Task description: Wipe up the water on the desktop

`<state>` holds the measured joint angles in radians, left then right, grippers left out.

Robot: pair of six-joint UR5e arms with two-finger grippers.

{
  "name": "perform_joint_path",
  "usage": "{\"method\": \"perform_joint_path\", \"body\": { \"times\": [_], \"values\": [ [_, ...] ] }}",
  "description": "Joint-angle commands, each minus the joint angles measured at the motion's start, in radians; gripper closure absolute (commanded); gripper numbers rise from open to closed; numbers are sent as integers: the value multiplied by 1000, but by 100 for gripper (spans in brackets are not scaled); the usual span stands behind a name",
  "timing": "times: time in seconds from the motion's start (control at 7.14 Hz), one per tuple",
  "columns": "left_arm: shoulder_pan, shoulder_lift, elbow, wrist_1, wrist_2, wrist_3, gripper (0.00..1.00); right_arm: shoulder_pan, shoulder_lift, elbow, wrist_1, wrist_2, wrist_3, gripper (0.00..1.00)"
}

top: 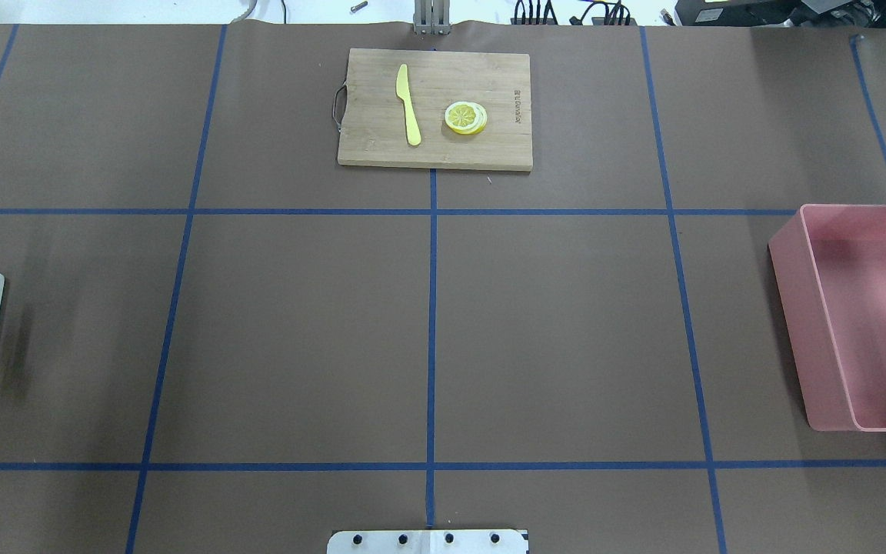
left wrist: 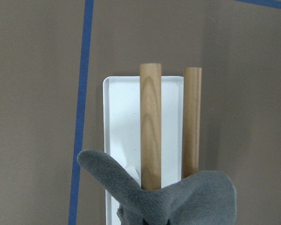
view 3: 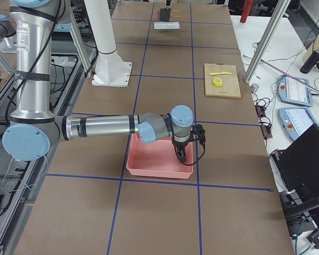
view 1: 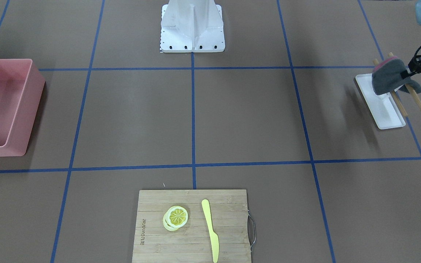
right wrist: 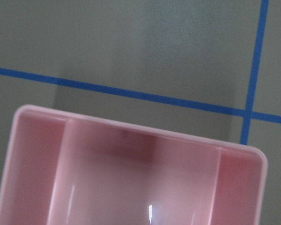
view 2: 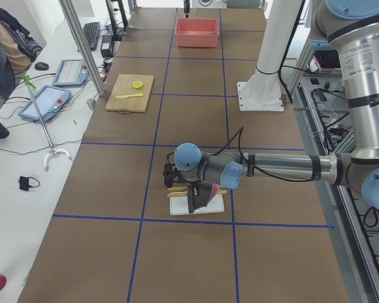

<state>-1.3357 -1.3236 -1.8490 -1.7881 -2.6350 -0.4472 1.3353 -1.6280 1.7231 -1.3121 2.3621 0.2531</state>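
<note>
The desktop (top: 297,331) is a wide brown surface with blue tape lines; I see no water on it. A grey cloth (view 1: 387,76) hangs over two wooden rods (left wrist: 151,126) on a white tray (view 1: 382,106) at the robot's far left. My left gripper (view 1: 411,71) is at the cloth and pinches a bunched fold of it (left wrist: 187,199); its fingers are hidden in the wrist view. My right gripper (view 3: 182,154) hangs over the pink bin (view 3: 159,156); I cannot tell whether it is open or shut.
The pink bin (top: 866,315) stands at the robot's right side. A bamboo cutting board (top: 435,108) with a yellow knife (top: 408,104) and lemon slices (top: 464,118) lies at the far middle. The robot's white base (view 1: 192,27) is at the near edge.
</note>
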Motion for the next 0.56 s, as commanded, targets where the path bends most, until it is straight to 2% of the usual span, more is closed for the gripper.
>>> {"method": "perform_joint_path", "body": {
  "times": [0.0,0.28,0.42],
  "values": [
    [-8,-142,-143,160,-50,-188,100,-108,120,24,22,-24,228,0],
    [67,-309,-174,165,-42,-428,100,-282,143,174,22,-159,460,0],
    [132,-435,-170,167,-8,-576,100,-368,216,196,22,-191,627,0]
  ]
}}
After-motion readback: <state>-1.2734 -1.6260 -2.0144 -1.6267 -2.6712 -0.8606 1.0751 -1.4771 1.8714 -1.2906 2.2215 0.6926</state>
